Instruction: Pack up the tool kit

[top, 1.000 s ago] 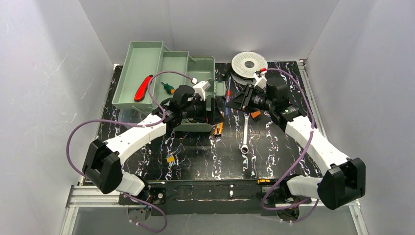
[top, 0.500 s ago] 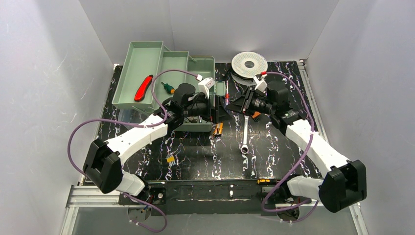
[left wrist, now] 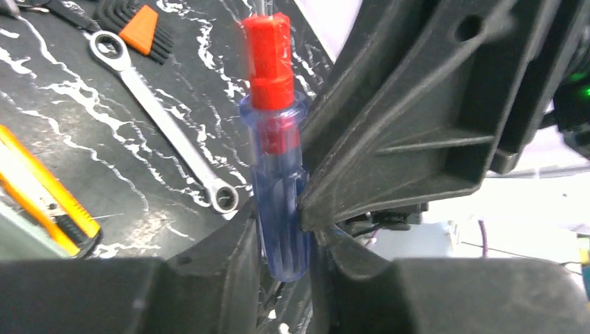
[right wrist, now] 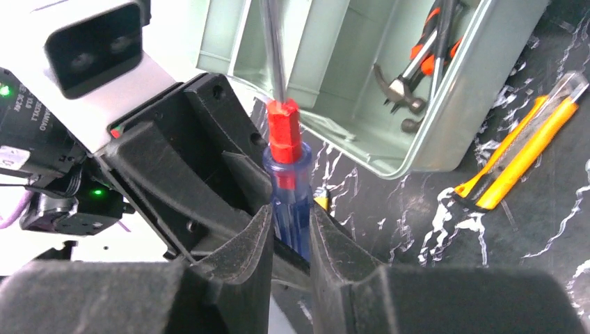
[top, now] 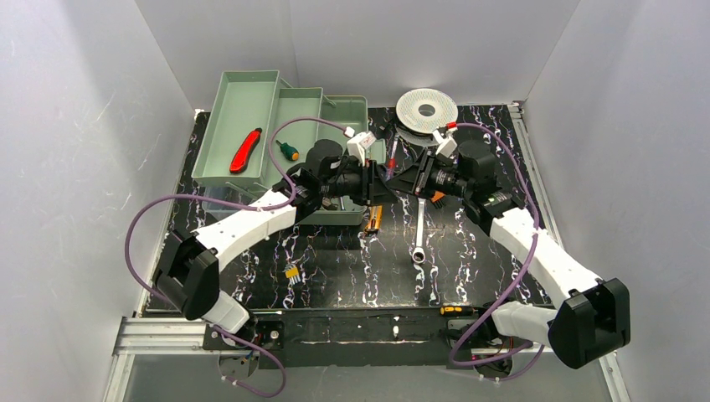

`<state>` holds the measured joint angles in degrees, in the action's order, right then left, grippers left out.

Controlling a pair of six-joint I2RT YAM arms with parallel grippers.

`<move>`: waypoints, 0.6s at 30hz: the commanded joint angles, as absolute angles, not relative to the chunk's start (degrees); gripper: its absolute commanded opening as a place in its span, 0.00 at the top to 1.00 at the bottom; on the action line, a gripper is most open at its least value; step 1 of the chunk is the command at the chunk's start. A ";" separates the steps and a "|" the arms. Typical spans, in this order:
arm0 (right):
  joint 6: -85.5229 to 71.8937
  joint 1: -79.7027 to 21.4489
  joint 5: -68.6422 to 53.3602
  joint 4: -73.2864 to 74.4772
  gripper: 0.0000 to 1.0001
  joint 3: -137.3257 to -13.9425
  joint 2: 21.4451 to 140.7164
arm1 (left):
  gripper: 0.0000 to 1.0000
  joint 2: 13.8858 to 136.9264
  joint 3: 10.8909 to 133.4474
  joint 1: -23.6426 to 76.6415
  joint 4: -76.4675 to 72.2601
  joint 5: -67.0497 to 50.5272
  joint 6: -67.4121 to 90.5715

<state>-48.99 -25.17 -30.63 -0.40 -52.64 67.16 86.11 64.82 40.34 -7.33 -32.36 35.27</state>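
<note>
Marbled table (top: pixel 335 268): left pincer (left wrist: pixel 282 243), right pincer (right wrist: pixel 289 229) clamp screwdriver (left wrist: pixel 276 167).

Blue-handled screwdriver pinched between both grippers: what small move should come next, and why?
Probably the right gripper should open. The screwdriver with the clear blue plastic handle and red collar looks gripped by both it and the left gripper, and the pale green plastic toolbox lies on the left arm's side.
</note>
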 commanded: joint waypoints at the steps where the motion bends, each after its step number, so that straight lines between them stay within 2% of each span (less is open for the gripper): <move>1: -48.11 -25.47 -32.40 -3.73 0.96 -52.45 65.67 | 0.94 86.24 68.28 40.76 -7.70 -33.83 34.65; 2: -47.82 -25.46 -32.05 -3.25 0.89 -52.43 65.50 | 1.00 86.17 68.23 40.73 -7.25 -33.78 34.37; 5: -47.09 -25.40 -28.50 -0.32 0.49 -52.45 64.21 | 1.00 84.68 68.38 40.76 -2.88 -31.65 31.73; 6: -46.72 -25.40 -25.97 0.89 0.40 -52.35 63.48 | 1.00 83.37 68.64 40.69 -0.93 -29.72 29.65; 7: -46.22 -25.40 -24.21 2.19 0.36 -52.13 62.60 | 1.00 82.74 68.71 40.51 2.18 -28.07 28.03; 12: -43.29 -25.27 -18.55 5.67 0.34 -52.34 59.45 | 1.00 77.30 70.09 35.23 12.66 -22.07 23.94; 18: -40.20 -25.18 -14.90 9.78 0.35 -53.18 57.65 | 1.00 75.39 80.11 23.84 33.67 -8.40 15.44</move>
<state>-43.59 -25.17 -18.92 7.03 -51.64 59.05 79.59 72.86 29.89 18.76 -19.81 23.14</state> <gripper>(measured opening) 0.656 0.218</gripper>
